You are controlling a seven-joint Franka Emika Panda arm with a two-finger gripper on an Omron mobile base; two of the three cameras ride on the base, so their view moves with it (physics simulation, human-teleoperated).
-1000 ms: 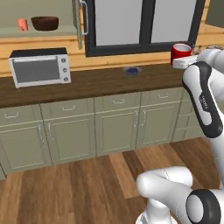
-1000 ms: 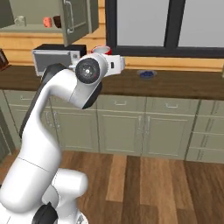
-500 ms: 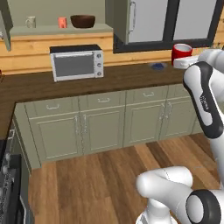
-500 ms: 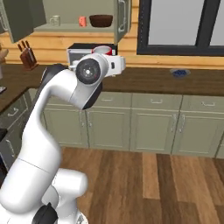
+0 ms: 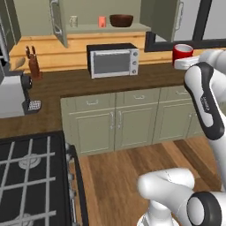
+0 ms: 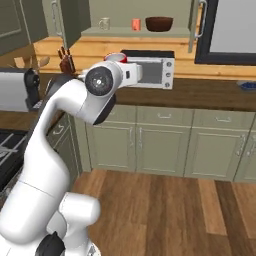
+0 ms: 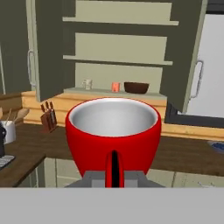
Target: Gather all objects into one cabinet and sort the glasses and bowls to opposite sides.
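My gripper [image 7: 113, 176] is shut on the handle of the bright red cup [image 7: 113, 133], which stays upright in front of the hand; it also appears as the red cup [image 5: 182, 53] above the counter at the right. The grey-green wall cabinet [image 7: 118, 74] stands open ahead. On its lowest shelf [image 5: 88, 29] stand the mottled beige cup [image 5: 73, 20], the salmon-orange cup [image 5: 102, 21] and, to their right, the dark brown bowl [image 5: 121, 20]. From the right base view the same row reads beige cup [image 6: 104, 23], salmon cup [image 6: 136, 24], bowl [image 6: 159, 23].
A toaster oven [image 5: 112, 60] sits on the dark counter [image 5: 66, 84] under the cabinet. A knife block [image 5: 32, 62] and a coffee machine [image 5: 15, 95] stand to the left, a stove [image 5: 31, 176] at lower left. The cabinet doors [image 7: 48, 48] [image 7: 188, 57] hang open on both sides.
The whole scene has slid to the right in both base views, so the base has driven left; the open cabinet now sits more centrally. The red cup stays in the shut gripper.
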